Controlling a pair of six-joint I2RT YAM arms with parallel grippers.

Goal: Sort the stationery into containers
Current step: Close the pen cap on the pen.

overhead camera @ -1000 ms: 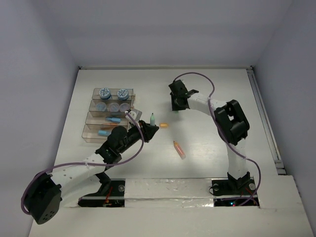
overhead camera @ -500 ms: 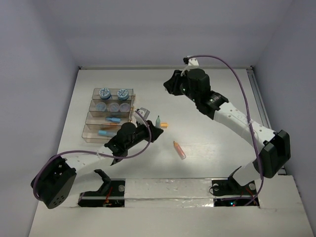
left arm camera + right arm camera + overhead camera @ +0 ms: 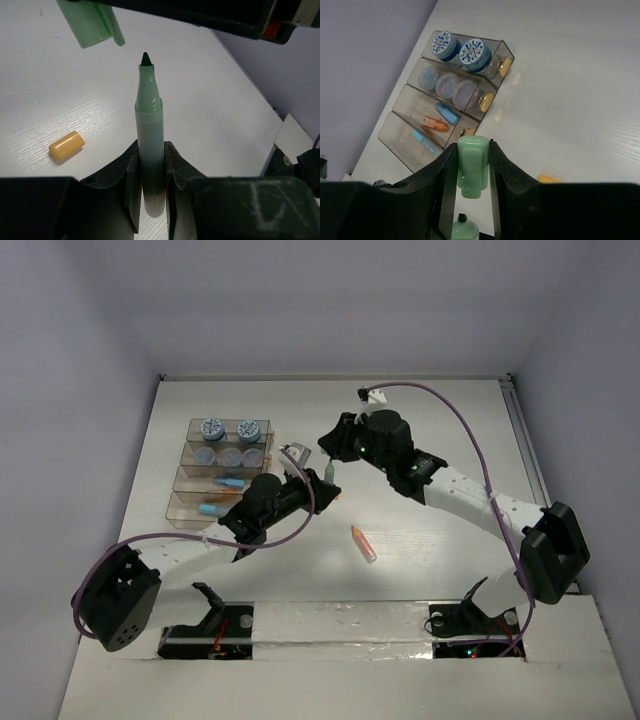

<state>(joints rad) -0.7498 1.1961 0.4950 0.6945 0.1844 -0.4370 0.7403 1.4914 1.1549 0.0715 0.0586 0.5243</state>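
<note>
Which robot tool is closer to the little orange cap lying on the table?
Left. The left tool, gripping the green marker upright, sits just beside the orange cap. The right tool holds the green cap higher up, above the marker's tip.

A white table (image 3: pixel 440 440) sits enclosed by plain pale lavender-grey walls (image 3: pixel 340 300).

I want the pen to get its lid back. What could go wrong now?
The green cap in the right claw looks a bit off to one side of the bare tip of the green marker, so it might miss, bump the tip or smear ink. A hard push could also tilt the marker, since the left claw grips only its lower end.
</note>
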